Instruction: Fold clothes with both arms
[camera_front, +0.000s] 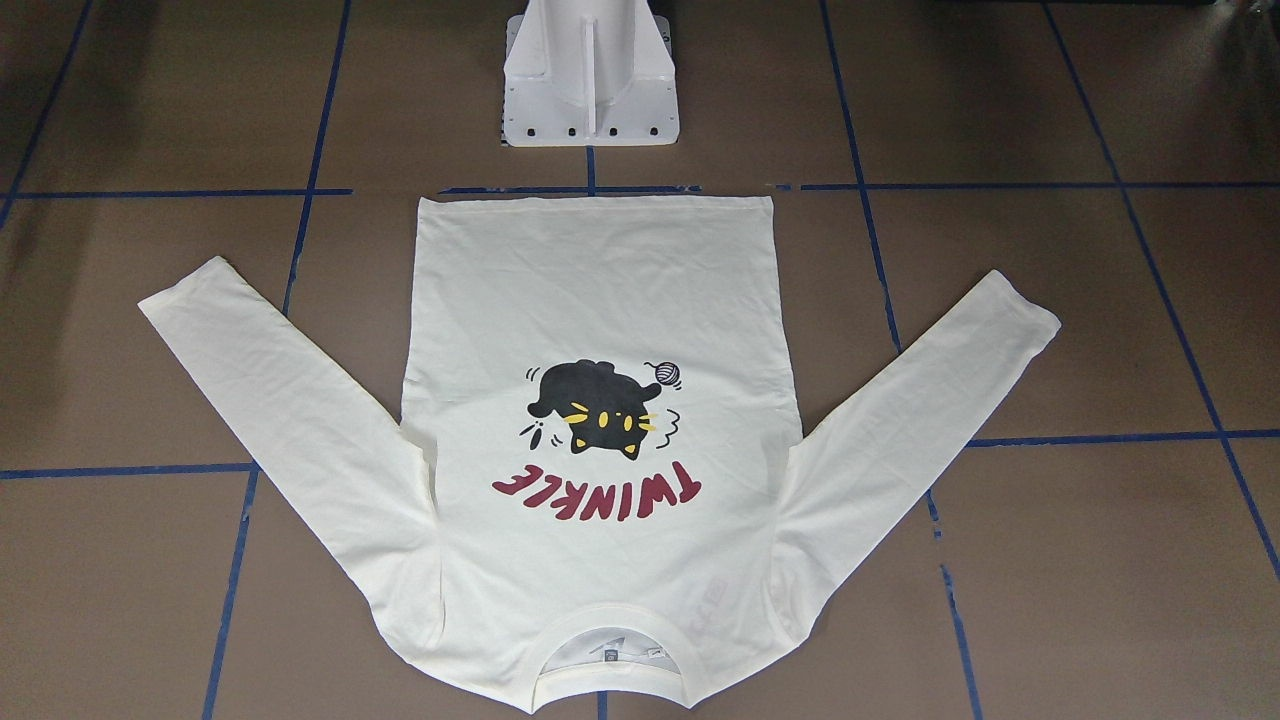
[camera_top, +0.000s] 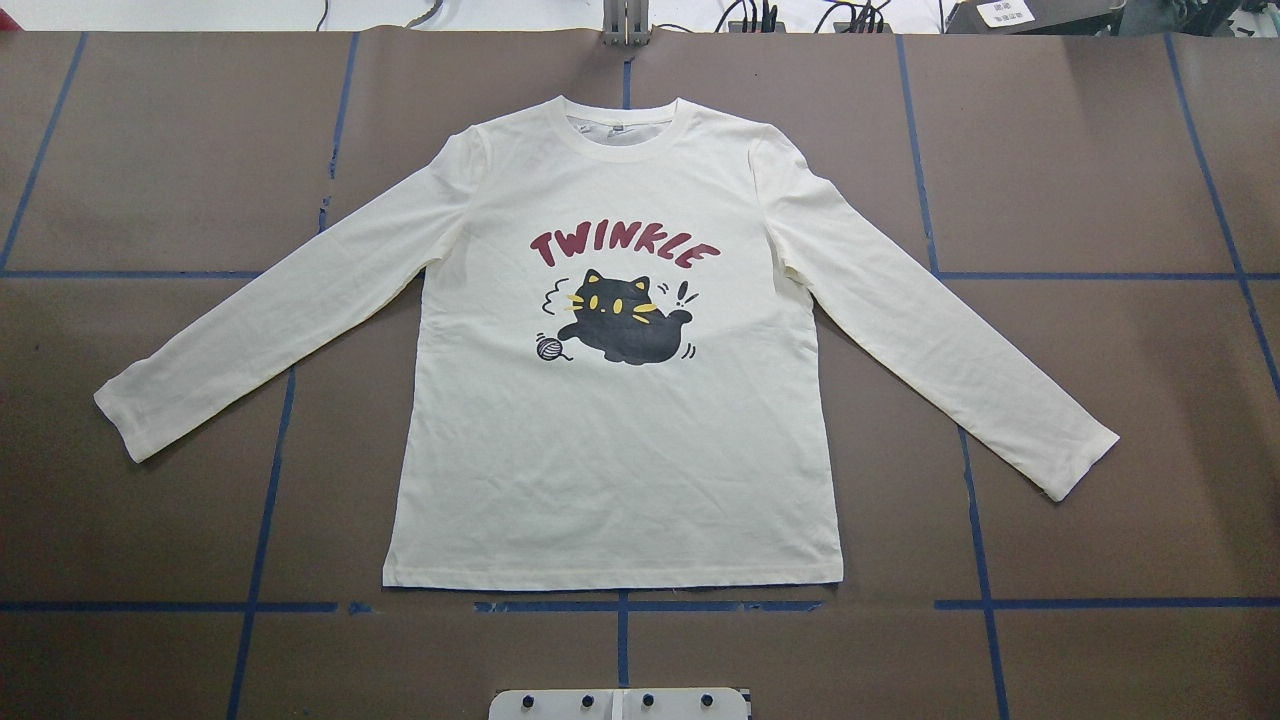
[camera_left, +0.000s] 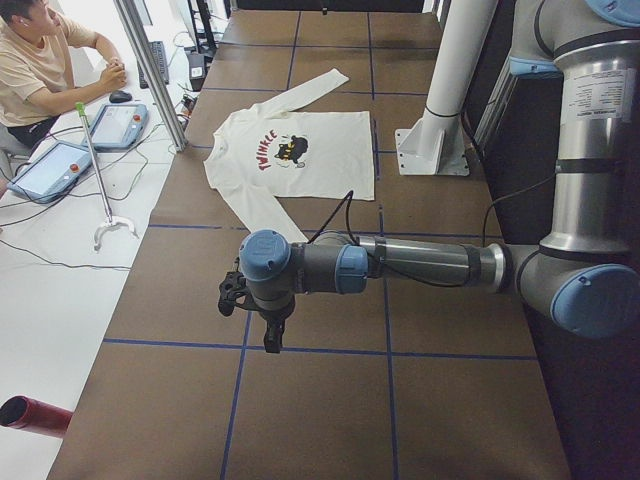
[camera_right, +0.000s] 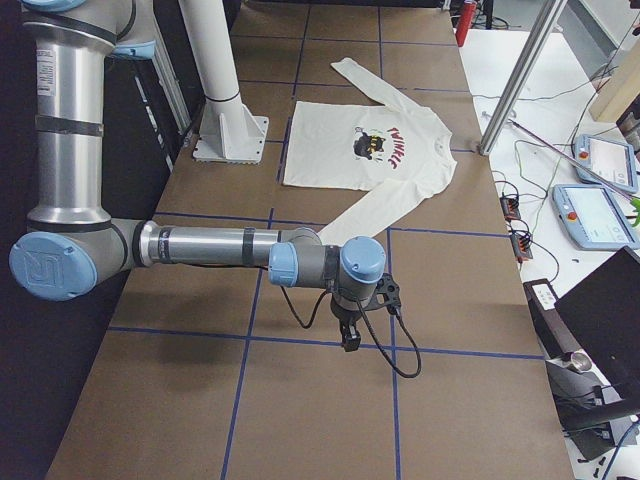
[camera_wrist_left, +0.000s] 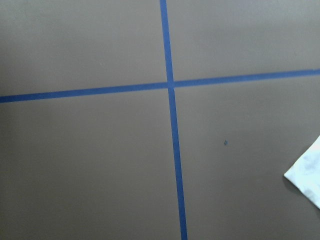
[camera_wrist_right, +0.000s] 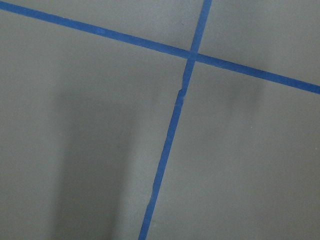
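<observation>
Showing one cream long-sleeved shirt (camera_top: 610, 470), spread flat and print-up mid-frame overhead on a brown table (camera_top: 150, 150) gridded with blue tape. Bears one black cat (camera_top: 625, 325), one yarn ball (camera_top: 547, 348), one dark-red "TWINKLE" (camera_top: 625, 250); ribbed neck (camera_top: 620, 118) toward the top edge, two sleeves slanting to lower left and lower right. Counts two arms: left arm (camera_left: 420, 265) and right arm (camera_right: 210, 245), stretched low across the side views. Finds left gripper (camera_left: 262, 325) and right gripper (camera_right: 350, 335) hanging over the table, well apart from the shirt; both holding nothing; cannot tell how far open.
</observation>
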